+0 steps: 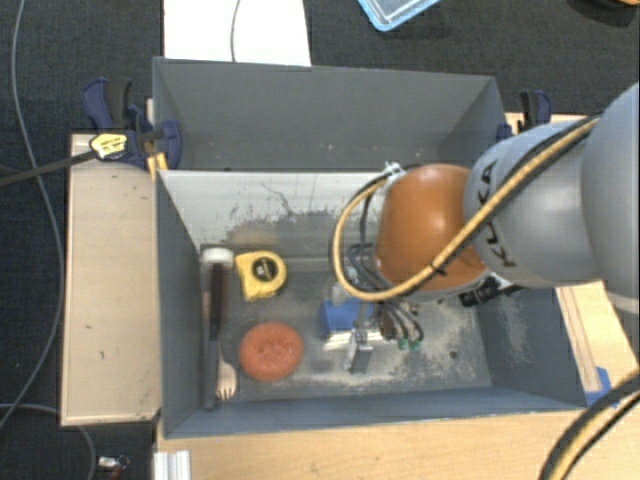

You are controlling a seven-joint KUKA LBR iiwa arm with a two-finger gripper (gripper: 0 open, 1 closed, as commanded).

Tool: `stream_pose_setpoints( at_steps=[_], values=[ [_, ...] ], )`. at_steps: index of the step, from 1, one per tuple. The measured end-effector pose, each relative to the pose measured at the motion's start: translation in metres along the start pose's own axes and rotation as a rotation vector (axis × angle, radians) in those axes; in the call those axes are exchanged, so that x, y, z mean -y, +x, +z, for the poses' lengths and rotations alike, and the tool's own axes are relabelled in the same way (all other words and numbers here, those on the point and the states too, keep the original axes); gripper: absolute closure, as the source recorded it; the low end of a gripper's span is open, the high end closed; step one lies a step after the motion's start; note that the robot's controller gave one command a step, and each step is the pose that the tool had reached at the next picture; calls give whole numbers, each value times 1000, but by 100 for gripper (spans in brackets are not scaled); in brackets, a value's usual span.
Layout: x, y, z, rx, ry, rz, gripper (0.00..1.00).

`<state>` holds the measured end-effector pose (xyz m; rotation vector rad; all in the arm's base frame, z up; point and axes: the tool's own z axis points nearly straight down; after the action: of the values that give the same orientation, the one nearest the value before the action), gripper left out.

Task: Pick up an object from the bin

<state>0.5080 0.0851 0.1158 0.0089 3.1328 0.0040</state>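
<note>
My gripper (360,346) is low in the bin, right of the middle and near the front wall, under the arm's orange cover. A small blue thing (337,317) lies right against its left side; whether it is held I cannot tell. A round orange-red disc (271,352) lies on the floor to the left of the gripper, apart from it. Farther back on the left sits a yellow tape measure (261,274).
A long dark-handled tool with a white head (214,308) lies along the bin's left wall, from mid-depth to the front corner. The arm and its orange cover hang over the right half of the bin and hide the floor beneath.
</note>
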Motion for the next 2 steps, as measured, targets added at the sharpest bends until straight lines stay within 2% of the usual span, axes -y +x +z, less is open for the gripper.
stream_pose_setpoints(
  at_steps=[1,2],
  values=[
    [35,-5,23,-1,-3,232,0],
    [69,-36,39,9,-1,389,100]
  ],
)
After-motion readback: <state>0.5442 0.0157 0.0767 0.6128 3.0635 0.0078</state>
